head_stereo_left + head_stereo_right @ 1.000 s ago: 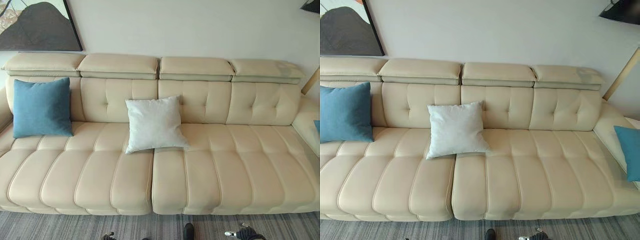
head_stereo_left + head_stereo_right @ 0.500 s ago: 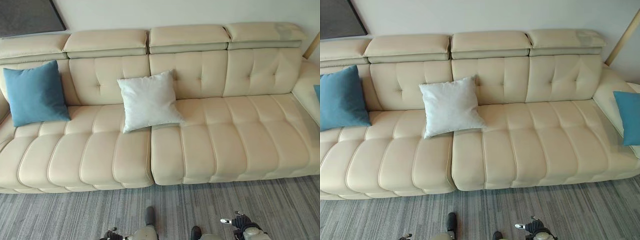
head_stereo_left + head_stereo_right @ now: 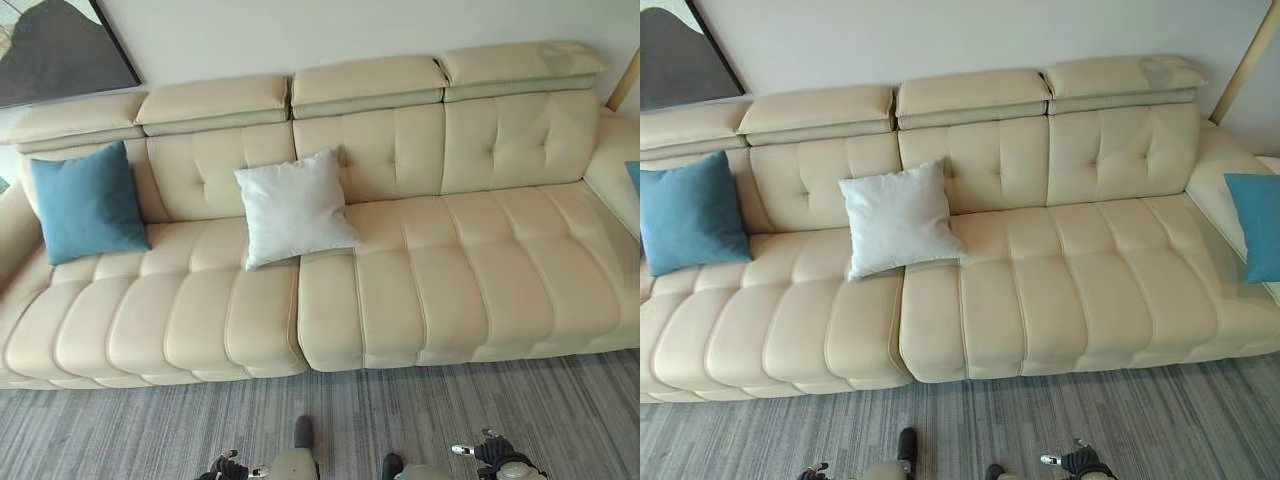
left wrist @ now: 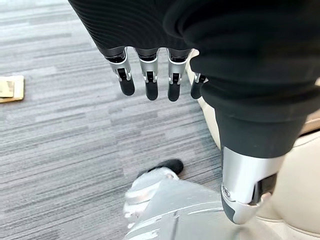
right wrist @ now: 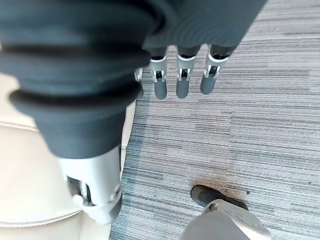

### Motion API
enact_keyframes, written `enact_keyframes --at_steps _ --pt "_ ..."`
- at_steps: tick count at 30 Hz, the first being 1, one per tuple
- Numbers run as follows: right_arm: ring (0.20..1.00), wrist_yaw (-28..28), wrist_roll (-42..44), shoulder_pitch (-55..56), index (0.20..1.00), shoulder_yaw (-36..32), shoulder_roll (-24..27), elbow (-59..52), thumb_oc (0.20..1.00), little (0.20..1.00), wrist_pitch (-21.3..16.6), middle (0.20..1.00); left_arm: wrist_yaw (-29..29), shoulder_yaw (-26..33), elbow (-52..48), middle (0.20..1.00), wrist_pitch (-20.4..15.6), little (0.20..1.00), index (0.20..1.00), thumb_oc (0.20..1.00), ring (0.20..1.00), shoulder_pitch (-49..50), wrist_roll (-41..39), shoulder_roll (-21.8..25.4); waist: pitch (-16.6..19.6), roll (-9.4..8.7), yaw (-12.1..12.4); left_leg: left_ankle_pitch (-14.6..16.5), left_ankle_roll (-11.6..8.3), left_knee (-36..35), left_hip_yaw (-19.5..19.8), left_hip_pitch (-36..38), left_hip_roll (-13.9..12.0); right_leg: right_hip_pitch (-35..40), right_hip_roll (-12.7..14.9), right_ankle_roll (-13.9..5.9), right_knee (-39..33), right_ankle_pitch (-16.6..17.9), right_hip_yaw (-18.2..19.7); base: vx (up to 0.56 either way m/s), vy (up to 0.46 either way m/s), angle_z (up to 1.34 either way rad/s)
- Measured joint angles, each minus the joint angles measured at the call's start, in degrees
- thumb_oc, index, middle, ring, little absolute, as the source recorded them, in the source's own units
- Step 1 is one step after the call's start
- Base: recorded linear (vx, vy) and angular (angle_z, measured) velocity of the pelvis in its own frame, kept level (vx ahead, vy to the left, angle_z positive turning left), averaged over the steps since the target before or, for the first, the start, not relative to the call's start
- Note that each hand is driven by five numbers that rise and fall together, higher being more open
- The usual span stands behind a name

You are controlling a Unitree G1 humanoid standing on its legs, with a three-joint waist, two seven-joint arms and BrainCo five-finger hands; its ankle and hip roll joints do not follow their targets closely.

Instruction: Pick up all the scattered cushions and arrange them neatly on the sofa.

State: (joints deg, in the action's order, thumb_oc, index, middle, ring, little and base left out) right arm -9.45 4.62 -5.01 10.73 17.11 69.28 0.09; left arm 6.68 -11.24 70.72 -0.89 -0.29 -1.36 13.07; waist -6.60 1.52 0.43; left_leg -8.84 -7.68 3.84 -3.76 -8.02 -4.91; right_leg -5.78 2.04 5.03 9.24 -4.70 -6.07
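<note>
A white cushion (image 3: 294, 205) leans against the cream sofa (image 3: 460, 270) backrest near its middle. A blue cushion (image 3: 86, 202) stands at the left end, and what looks like another blue cushion (image 3: 1255, 225) rests at the right end. The left hand (image 4: 150, 75) and right hand (image 5: 182, 75) hang relaxed and empty above grey carpet (image 3: 400, 420).

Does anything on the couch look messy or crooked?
A little. The white cushion leans tilted against the sofa back. The left blue cushion sits fairly straight, and another blue cushion rests at the right end.
</note>
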Motion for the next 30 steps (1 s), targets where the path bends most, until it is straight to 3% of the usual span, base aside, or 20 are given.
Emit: enact_keyframes --at_steps 1,3,6,7,9,15,24,29,30 --pt "1.0 -0.04 0.0 -0.26 1.0 -0.04 0.22 0.01 1.0 1.0 -0.07 1.0 -0.02 -0.02 0.47 1.0 0.01 1.0 1.0 1.0 1.0 0.03 0.0 -0.18 0.01 0.07 -0.36 0.61 0.86 -0.64 0.08 1.91 0.77 0.49 0.07 -0.89 -1.62 1.61 0.11 0.01 0.017 0.14" --pt "1.0 -0.1 0.01 -0.69 1.0 -0.19 0.77 0.01 1.0 1.0 -0.08 1.0 0.0 0.0 0.35 1.0 0.02 1.0 1.0 1.0 1.0 0.05 0.0 -1.01 0.53 1.96 -1.61 0.94 2.04 -6.11 0.19 6.53 0.78 0.75 -1.04 -2.95 -4.62 3.17 -0.39 0.03 0.031 0.17" --pt "1.0 -0.17 -0.01 -1.19 1.0 -0.19 0.54 -0.04 1.0 1.0 -0.09 1.0 -0.05 -0.67 0.18 1.0 0.05 1.0 1.0 1.0 1.0 -0.5 0.03 -1.55 0.02 2.07 -1.61 1.2 2.37 -7.4 0.02 7.19 0.28 2.1 -1.36 -3.79 -7.99 4.79 -0.33 0.02 0.051 0.0" --pt "1.0 -0.23 -0.01 -1.15 1.0 -0.19 0.64 -0.02 1.0 1.0 -0.09 1.0 -0.06 -1.38 -0.01 1.0 0.05 1.0 1.0 1.0 1.0 -0.44 0.06 -1.7 0.06 2.46 -1.68 2.0 3.44 -7.39 0.04 7.3 0.23 2.85 -1.52 -4.43 -9.27 5.39 -0.38 0.0 0.067 0.07" --pt "1.0 -0.48 -0.03 -0.85 1.0 -0.15 0.77 0.0 1.0 1.0 -0.09 1.0 -0.03 -2.25 -0.91 1.0 0.06 1.0 1.0 1.0 1.0 -0.29 0.18 -2.01 0.03 3.69 -1.78 5.41 5.08 -7.4 -0.04 7.27 0.31 3.37 -1.66 -4.76 -10.61 6.78 -0.31 -0.01 0.076 0.01" --pt "1.0 -0.46 -0.08 0.27 1.0 -0.11 -0.05 0.0 1.0 1.0 -0.04 1.0 0.11 -2.09 -0.77 1.0 0.26 1.0 1.0 1.0 1.0 0.78 0.25 -1.96 0.23 4.37 -1.75 5.41 5.12 -8.29 -0.09 7.25 1.07 2.81 -0.86 -5.19 -10.62 7.1 -0.11 0.01 0.061 -0.03" --pt "1.0 -0.52 0.04 1.42 1.0 -0.41 -1.09 -0.09 1.0 1.0 0.03 1.0 0.12 -2.51 -0.74 1.0 0.85 1.0 1.0 1.0 1.0 -0.47 0.31 -2.03 1.39 1.77 -3.32 5.2 5.91 -7.93 -2.44 8.27 1.72 1.83 -0.74 -6.99 -10.52 8.71 3.0 -0.01 0.086 -0.19" --pt "1.0 -0.18 3.33 1.39 1.0 -2.42 -2.72 -0.64 1.0 1.0 0.27 1.0 0.0 -4.48 -0.87 1.0 0.79 1.0 1.0 1.0 1.0 -4.85 0.32 -1.48 0.31 -1.02 -5.99 5.65 7.36 -8.41 -8.43 8.5 3.46 -1.25 -0.41 -7.74 -9.86 11.82 8.54 -0.06 0.124 -0.6" --pt "1.0 -0.02 3.39 0.99 1.0 -2.49 -3.08 -0.66 1.0 1.0 0.37 1.0 0.01 -4.48 -0.89 1.0 0.7 1.0 1.0 1.0 1.0 -5.08 0.32 -1.3 0.06 -1.21 -5.73 5.71 7.69 -8.42 -9.79 8.51 3.23 -1.76 0.13 -9.02 -9.86 11.22 9.15 -0.03 0.096 -0.72"
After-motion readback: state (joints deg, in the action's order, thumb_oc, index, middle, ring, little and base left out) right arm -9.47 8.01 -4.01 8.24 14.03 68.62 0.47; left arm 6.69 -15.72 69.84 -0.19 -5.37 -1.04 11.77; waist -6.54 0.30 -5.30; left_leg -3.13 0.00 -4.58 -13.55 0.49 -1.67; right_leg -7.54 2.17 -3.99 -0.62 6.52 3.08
